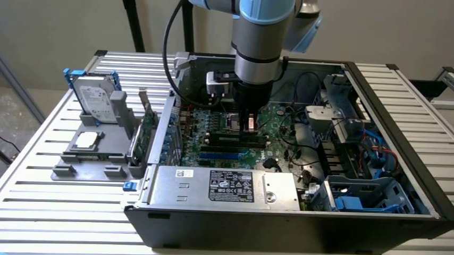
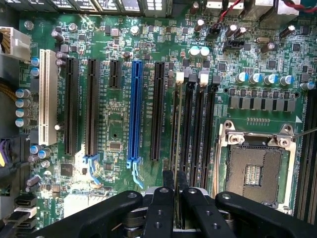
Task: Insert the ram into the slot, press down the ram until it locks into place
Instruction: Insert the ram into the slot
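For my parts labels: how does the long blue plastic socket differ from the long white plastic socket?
The long blue plastic socket is narrower than the long white plastic socket. The blue one has a latch at one end; the white one shows none. Black sockets flank the blue one; the white one ends the row. Both lie parallel and empty.

The arm (image 1: 255,53) hangs straight down from above, grey and blue wrist section dead vertical, dark lower section beneath it. The claw (image 1: 248,125) points squarely downward. Over on the wrist view, two black fingers (image 2: 161,208) stand side by side, drawn in close, pinching the ram (image 2: 177,124) edge-on between them, a tight, narrow grip.
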`<state>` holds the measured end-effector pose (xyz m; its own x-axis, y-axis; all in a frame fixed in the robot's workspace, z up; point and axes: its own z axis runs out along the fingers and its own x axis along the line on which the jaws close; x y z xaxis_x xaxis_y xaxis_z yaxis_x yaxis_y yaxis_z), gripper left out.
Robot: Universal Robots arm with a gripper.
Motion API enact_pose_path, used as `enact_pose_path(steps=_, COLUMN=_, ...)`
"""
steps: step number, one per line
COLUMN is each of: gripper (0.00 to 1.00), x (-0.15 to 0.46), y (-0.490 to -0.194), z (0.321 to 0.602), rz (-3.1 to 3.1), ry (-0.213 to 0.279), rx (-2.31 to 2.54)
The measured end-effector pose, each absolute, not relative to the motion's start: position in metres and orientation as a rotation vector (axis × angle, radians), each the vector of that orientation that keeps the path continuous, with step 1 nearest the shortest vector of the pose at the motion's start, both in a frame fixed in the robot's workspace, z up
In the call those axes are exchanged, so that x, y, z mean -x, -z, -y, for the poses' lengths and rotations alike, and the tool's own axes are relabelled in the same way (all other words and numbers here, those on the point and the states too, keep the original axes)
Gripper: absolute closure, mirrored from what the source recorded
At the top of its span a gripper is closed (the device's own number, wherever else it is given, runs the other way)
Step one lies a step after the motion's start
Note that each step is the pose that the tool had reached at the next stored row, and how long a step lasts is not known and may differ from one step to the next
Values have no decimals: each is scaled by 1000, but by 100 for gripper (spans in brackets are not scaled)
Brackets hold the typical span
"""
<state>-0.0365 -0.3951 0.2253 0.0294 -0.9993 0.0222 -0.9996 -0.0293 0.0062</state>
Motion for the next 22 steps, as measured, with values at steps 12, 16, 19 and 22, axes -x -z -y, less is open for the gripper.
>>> enact_pose_path(steps=12, gripper=86, x=39, y=-223, z=395, rz=2185, ry=-27, rx=-2237)
enact_pose_path(steps=16, gripper=78, x=39, y=-223, z=395, rz=2185, ry=-27, rx=-2237)
enact_pose_path(steps=19, gripper=78, x=39, y=-233, z=395, rz=2185, ry=-27, rx=-2237)
enact_pose_path(steps=22, gripper=78, x=39, y=-244, z=395, rz=2185, ry=-26, rx=-2236)
